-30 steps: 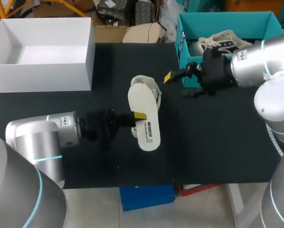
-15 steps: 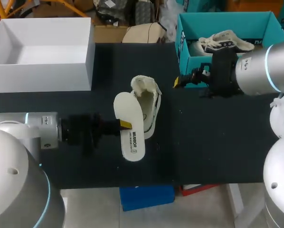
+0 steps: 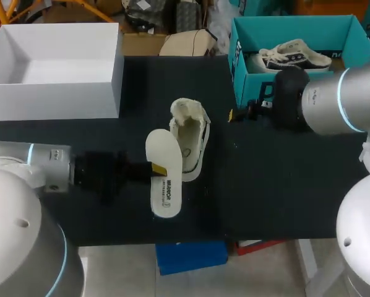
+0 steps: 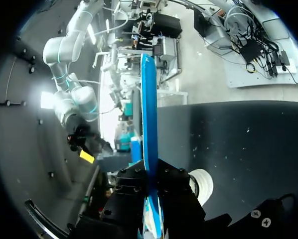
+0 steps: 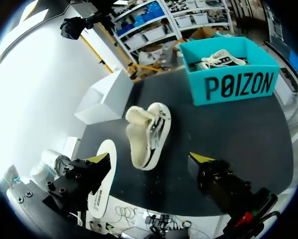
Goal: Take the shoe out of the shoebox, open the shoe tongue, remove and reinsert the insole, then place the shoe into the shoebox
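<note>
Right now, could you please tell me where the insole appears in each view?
Head view: insole mid-table in the left gripper, beside the shoe.
Left wrist view: insole edge-on, blue side showing, between the fingers.
Right wrist view: insole beside the shoe, partly behind a finger of the right gripper.
Shared landmark: the shoe, in head and right wrist views.

Open table (image 3: 278, 185) lies between the shoe (image 3: 191, 139) and the right arm (image 3: 333, 102), and along the near edge at right. A bare strip separates the white box (image 3: 55, 102) from the shoe. Obstacles: white box, far left; teal shoebox (image 3: 237, 62), far right, the right arm crossing before its near wall; left arm (image 3: 49, 170), near left, its held insole (image 3: 162, 182) just beside the shoe.
</note>
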`<state>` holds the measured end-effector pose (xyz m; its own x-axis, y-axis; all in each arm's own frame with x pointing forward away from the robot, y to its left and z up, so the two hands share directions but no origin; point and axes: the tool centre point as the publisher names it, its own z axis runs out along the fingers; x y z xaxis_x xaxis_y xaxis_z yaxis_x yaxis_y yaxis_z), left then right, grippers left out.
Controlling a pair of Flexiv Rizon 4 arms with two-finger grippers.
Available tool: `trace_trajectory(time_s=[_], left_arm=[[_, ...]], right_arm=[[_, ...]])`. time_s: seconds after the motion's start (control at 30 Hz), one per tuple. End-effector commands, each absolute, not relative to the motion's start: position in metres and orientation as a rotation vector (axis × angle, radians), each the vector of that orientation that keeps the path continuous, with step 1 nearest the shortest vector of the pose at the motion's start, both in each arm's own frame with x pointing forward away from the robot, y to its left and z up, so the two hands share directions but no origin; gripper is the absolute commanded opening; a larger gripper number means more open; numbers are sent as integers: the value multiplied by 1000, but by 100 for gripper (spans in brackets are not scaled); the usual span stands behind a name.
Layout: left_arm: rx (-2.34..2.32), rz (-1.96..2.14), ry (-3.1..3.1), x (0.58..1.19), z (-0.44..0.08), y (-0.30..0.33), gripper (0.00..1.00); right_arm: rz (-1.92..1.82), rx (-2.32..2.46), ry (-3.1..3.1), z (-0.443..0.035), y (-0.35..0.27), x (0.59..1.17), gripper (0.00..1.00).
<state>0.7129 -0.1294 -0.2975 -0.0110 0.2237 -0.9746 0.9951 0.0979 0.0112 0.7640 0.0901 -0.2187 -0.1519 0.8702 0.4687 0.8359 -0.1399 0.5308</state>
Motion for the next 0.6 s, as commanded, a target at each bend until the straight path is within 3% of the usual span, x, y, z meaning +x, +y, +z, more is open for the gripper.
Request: trace_trajectory(time_s=[0.03,0.6], left_arm=[[1338,-1112,1400,713,-297,-119,0],[1332,-1181,1474,713,-305,-120,0]], right_arm=[[1241,1912,1983,-220,75,739,100],[1144,1815,1972,-225,70,733,100]])
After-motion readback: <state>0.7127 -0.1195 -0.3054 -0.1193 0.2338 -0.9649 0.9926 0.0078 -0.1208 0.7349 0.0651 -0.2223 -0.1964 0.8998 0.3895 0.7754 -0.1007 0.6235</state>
